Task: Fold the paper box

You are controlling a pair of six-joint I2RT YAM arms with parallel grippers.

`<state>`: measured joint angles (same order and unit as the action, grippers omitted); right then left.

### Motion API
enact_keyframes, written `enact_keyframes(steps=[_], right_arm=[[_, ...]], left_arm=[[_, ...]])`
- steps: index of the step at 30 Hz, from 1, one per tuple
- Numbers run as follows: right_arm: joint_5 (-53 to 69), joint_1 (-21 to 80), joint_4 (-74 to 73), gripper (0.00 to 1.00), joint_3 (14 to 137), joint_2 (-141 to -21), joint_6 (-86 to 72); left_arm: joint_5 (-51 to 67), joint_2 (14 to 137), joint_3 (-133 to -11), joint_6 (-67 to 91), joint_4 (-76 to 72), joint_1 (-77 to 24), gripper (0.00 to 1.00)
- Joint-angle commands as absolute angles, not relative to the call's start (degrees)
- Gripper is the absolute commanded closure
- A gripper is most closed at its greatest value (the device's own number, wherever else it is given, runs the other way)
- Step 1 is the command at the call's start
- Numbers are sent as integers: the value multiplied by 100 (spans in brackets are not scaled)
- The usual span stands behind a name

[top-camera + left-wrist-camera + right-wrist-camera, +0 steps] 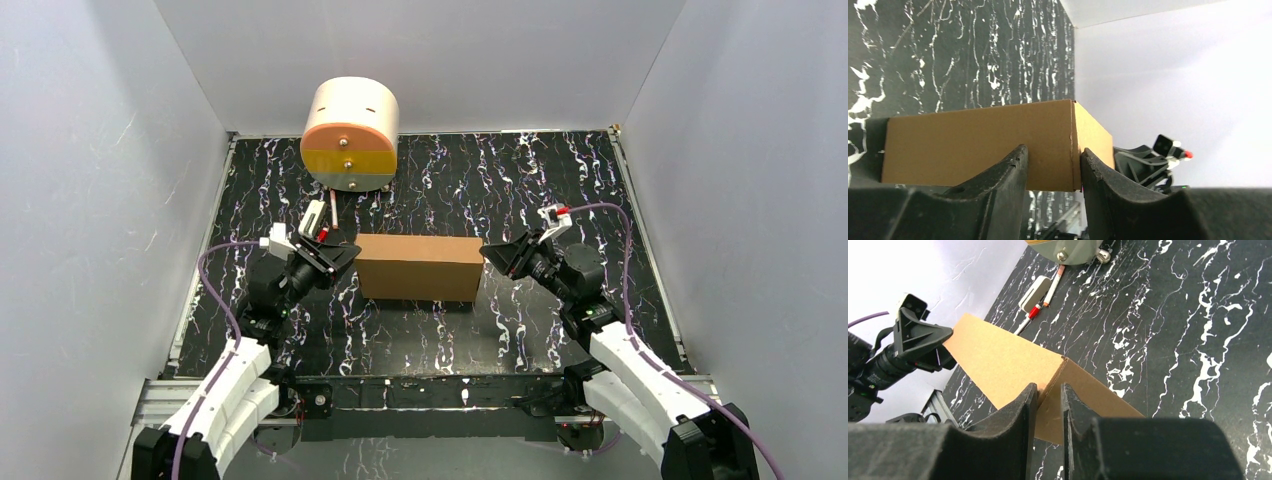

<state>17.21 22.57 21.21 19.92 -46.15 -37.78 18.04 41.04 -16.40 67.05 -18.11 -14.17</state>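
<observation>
On the left, the left gripper (338, 257) has its jaws parted, tips right at the left end of the paper box (418, 266): clamping it. The box stands closed in the middle of the table (540, 170), in front of the cream cylinder (350, 135). On the right, the right gripper (497, 254) straddles a box corner, jaws nearly together. Grasping or not, I cannot tell.

The rectangular brown cardboard box (418, 266) presented a matt, smooth paper face, the black white-veined tabletop (520, 180) showed slight sheen, and the cream-and-orange cylinder (350, 105) appeared smooth and matt, with bright metal screws (1062, 255).
</observation>
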Motion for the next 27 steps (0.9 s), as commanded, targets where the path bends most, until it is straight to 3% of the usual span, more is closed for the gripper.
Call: enact_keyframes(steps=[1, 10, 17, 27], right_arm=[[1832, 2221, 647, 74, 1344, -5068, -2789], [2321, 2222, 802, 74, 1548, -5001, -2850], [2660, 2218, 848, 62, 2137, -4686, -3370], [3087, 2222, 1130, 53, 1966, -4681, -3620]], left_arm=[[2801, 4761, -958, 7456, -1647, -1208, 100], [2552, 4696, -1065, 7095, -1179, -1116, 100], [2457, 4553, -1441, 6540, -703, -1116, 100], [2538, 4555, -1502, 6480, -690, -1116, 100]])
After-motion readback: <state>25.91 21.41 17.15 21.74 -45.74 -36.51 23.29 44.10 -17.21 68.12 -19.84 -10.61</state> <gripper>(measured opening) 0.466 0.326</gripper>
